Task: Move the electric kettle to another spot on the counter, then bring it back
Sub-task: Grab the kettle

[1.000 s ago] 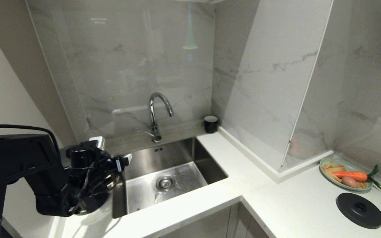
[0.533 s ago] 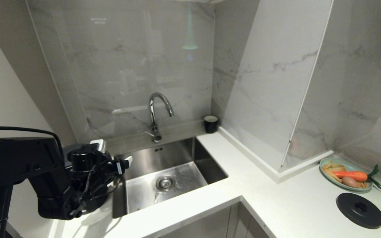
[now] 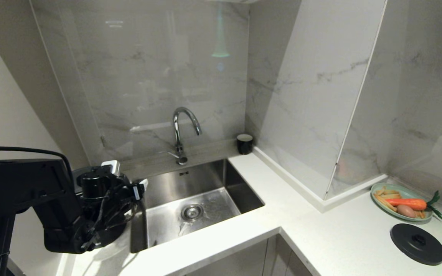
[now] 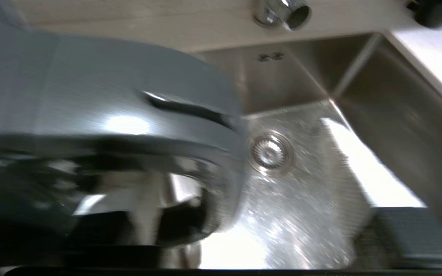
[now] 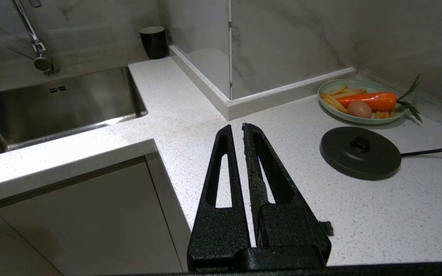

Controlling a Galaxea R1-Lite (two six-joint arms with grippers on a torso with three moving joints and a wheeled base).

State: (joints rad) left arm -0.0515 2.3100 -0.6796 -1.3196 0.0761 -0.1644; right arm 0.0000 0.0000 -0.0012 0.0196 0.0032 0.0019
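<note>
The electric kettle point(image 3: 109, 234), glossy black, stands on the counter point(image 3: 320, 237) left of the sink, mostly covered by my left arm point(image 3: 52, 203). In the left wrist view its lid and loop handle point(image 4: 209, 180) fill the near side, blurred. My left gripper point(image 4: 213, 230) is at the kettle's top with its jaws apart. One dark finger point(image 4: 409, 237) sits well clear of the handle, with sink floor showing between them. My right gripper point(image 5: 236, 128) hangs shut and empty over the counter's front corner, out of the head view.
The steel sink point(image 3: 205, 180) with its tap point(image 3: 180, 130) lies right of the kettle. A small black cup point(image 3: 244, 143) stands in the back corner. The round black base disc point(image 3: 416, 243) with cord and a green plate point(image 3: 374, 189) of food sit far right.
My left arm has dipped slightly at the kettle, and the two light pieces at its tip have drawn a little closer together. Nothing else has moved.
</note>
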